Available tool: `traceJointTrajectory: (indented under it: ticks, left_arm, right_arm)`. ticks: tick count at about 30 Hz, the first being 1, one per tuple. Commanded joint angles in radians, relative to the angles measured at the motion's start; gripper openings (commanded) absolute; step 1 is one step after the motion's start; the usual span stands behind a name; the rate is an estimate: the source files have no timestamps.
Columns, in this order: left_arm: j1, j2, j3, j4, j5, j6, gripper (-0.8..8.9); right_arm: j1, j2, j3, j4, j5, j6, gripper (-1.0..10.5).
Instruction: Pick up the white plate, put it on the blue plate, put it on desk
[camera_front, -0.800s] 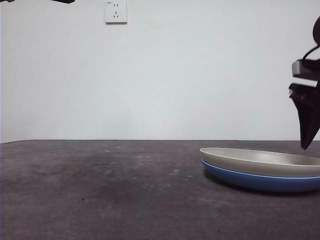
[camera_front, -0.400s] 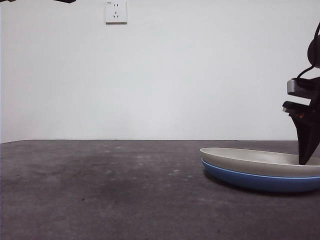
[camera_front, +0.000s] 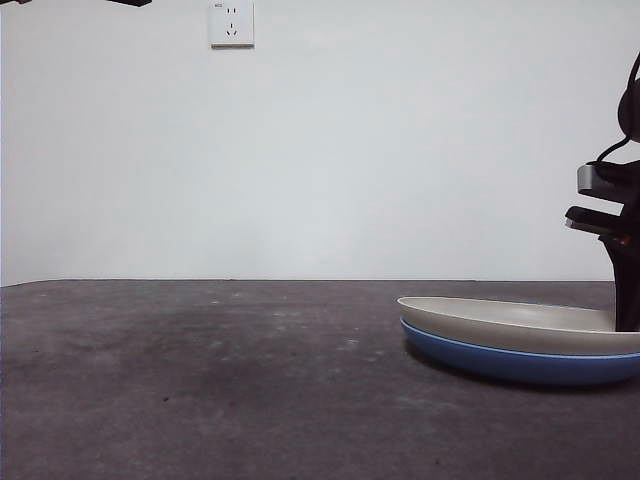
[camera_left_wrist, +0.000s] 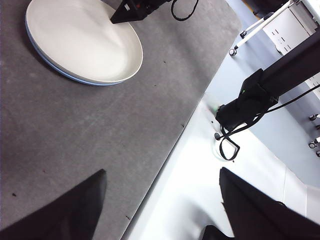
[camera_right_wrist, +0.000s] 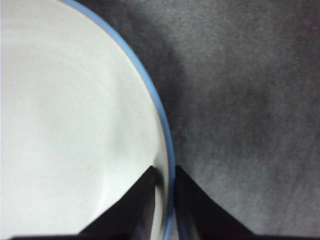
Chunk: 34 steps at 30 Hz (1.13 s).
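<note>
The white plate sat nested on the blue plate on the desk. The right gripper straddled the stacked rims — one jaw inside, one outside, nearly closed on both. The left gripper hung splayed, well apart.

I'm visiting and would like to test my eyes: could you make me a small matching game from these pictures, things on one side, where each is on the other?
Things:
1. white plate
2. blue plate
3. right gripper
4. left gripper

Places:
a. directly on the desk
b. astride the plates' rims
c. stacked on the other plate
d. over the desk's edge, away from the plates

Pairs: 1-c, 2-a, 3-b, 4-d
</note>
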Motion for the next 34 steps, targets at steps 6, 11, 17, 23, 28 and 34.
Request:
traceJointTrajectory:
  ticks: [6,11,17,23,28,34]
  left_arm:
    - [-0.006,0.005,0.010,0.008,0.009,0.014,3.61]
    - [-0.006,0.005,0.010,0.008,0.009,0.015,3.61]
    - [-0.006,0.005,0.010,0.008,0.009,0.015,3.61]
    - [-0.006,0.005,0.010,0.008,0.009,0.014,3.61]
    - [-0.006,0.005,0.010,0.008,0.009,0.007,3.61]
    - [-0.006,0.005,0.010,0.012,0.009,0.003,3.61]
  right_arm:
    - [-0.025,0.008,0.006,0.006,0.010,0.010,0.1]
    - [-0.026,-0.052,0.008,0.016,-0.035,0.024,0.1]
    - [-0.026,-0.159,0.020,0.006,-0.093,0.058,0.1]
    - [0.008,-0.224,0.022,0.002,-0.116,0.092,0.1]
    - [0.080,-0.221,0.022,0.029,-0.116,0.134,0.1]
    - [0.197,-0.206,0.023,0.145,-0.108,0.224,0.1]
